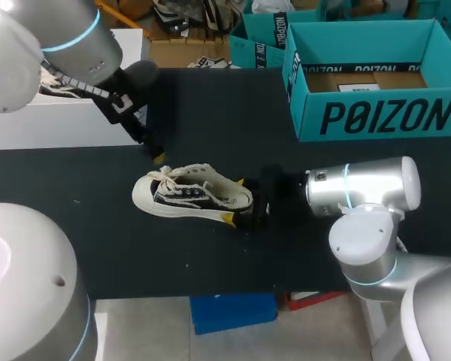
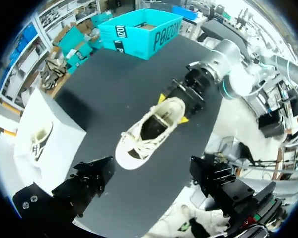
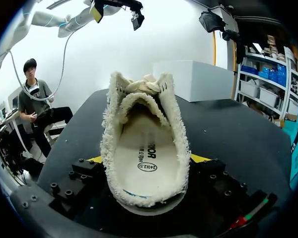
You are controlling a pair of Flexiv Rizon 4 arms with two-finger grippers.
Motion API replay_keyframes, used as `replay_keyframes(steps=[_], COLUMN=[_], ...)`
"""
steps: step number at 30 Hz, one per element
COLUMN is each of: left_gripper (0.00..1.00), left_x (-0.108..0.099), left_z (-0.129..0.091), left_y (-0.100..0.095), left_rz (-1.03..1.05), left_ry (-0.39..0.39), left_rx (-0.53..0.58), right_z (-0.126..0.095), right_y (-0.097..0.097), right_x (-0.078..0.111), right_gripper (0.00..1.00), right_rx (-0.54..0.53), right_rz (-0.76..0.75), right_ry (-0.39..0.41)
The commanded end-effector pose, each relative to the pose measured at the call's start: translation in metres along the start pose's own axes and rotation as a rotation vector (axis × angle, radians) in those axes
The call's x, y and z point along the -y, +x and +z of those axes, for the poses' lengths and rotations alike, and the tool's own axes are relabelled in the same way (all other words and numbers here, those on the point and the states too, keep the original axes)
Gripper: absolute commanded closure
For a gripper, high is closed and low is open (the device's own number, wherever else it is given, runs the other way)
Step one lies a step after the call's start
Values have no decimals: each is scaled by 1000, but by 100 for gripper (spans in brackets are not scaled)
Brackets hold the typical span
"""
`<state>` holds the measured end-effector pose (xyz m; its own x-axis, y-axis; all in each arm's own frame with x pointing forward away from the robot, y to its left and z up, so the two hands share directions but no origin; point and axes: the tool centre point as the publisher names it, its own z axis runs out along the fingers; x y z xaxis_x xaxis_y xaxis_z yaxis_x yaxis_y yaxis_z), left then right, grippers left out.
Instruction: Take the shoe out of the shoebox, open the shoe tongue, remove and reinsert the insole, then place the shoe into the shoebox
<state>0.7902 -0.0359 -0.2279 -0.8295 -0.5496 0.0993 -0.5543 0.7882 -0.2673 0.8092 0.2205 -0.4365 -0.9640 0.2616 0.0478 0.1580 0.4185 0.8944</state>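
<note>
A cream canvas shoe (image 1: 189,194) with dark side panels lies on the black table (image 1: 210,113), toe pointing left. My right gripper (image 1: 235,201) is shut on its heel, one yellow tip on each side. In the right wrist view the shoe (image 3: 145,148) runs straight ahead between the fingertips (image 3: 95,159), with the pale insole (image 3: 148,163) showing inside. My left gripper (image 1: 152,153) hangs open above and behind the toe, touching nothing. Seen from the left wrist, the shoe (image 2: 148,133) lies well ahead of the spread black fingers (image 2: 89,179). The teal shoebox (image 1: 376,113) stands open at the back right.
A white box (image 1: 52,124) sits at the back left of the table, and another shoe (image 2: 39,141) rests inside it. A second teal box (image 1: 259,37) stands behind the shoebox. My right arm's elbow (image 1: 368,188) lies low over the table's right front.
</note>
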Motion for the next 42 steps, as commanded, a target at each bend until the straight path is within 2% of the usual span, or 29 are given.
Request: replay_keyframes(steps=[1,17,21,30,36,42], left_gripper=[0,0,0,0,0,0], left_x=[12,12,16,39,52,56], left_z=[3,3,21,63,88,108], left_y=[2,2,5,21,22,19], left_rz=[-391,-391,-413,-490,-521,-537], left_ry=[-129,-129,-181,-290,-382,-455], left_rx=[66,66,78,168,309,389], right_z=[18,18,18,18,18,18], right_y=[-2,-2,-2,-2,-2,-2], right_x=[8,8,8,8,8,8], right_gripper=[100,100,100,100,100,100], right_rx=[9,9,9,9,9,9], right_rz=[1,1,1,1,1,1], right_ry=[-8,-8,-8,-8,-8,-8])
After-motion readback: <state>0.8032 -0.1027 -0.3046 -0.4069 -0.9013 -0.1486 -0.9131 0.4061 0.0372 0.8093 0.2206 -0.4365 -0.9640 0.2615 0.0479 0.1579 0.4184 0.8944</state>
